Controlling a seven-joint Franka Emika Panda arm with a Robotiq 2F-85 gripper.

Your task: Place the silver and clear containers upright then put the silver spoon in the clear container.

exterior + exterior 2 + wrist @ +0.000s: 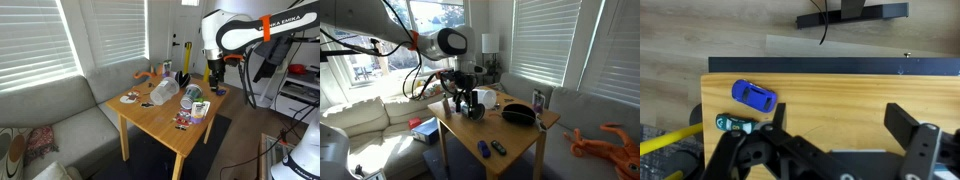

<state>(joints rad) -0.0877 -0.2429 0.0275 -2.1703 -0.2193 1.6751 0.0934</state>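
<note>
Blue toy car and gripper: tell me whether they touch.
Apart. In an exterior view the gripper hangs at the cluttered end of the table, and bare wood shows between it and the blue toy car near the opposite edge.

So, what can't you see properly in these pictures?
- Silver spoon: too small to pick out in both exterior views; outside the wrist view.
- Silver container: lost among small blurry things by the tool in an exterior view; the arm covers some.
- Yellow thing: cut by the wrist view's left edge.
</note>
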